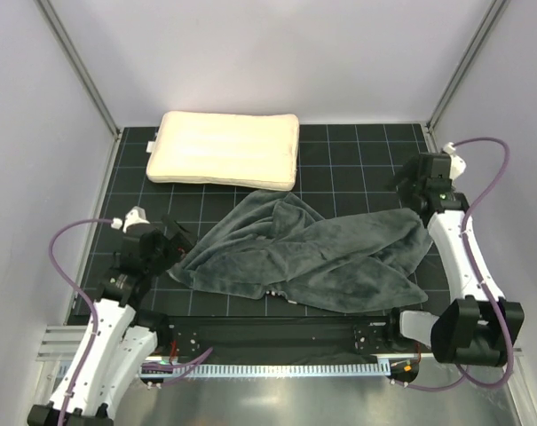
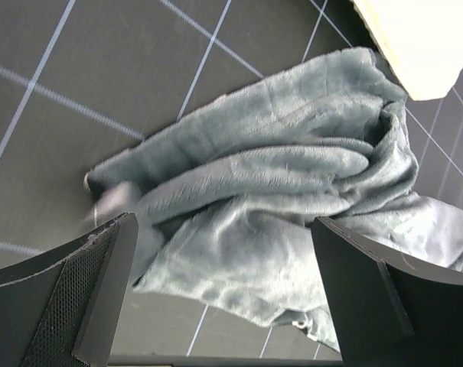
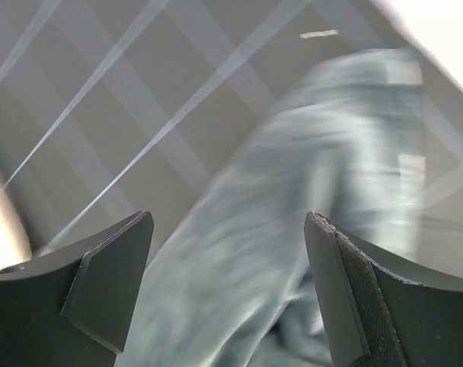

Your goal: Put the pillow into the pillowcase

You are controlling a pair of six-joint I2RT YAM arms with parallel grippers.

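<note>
Pillow: the cream pillow [image 1: 225, 149] lay flat at the far side of the table [image 1: 357, 151], left of centre, its long side running left to right.
Pillowcase: the pillowcase [image 1: 312, 253] lay crumpled in folds across the middle of the table, grey plush side up, spread from the left arm toward the right. Its far edge lay just beside the pillow's near edge; whether they touched could not be told.
Pillow and pillowcase: the pillow was wholly outside the pillowcase.
Left gripper: the left gripper [image 1: 175, 241] stood at the left end of the pillowcase with its jaws spread wide. In the wrist view the fingers [image 2: 101, 283] flanked the bunched cloth without pinching it, and nothing was held.
Right gripper: the right gripper [image 1: 410, 195] was at the far right, near the pillowcase's right end, jaws wide apart and empty. Its wrist view was blurred, showing grey cloth below and between the fingers [image 3: 109, 267].
</note>
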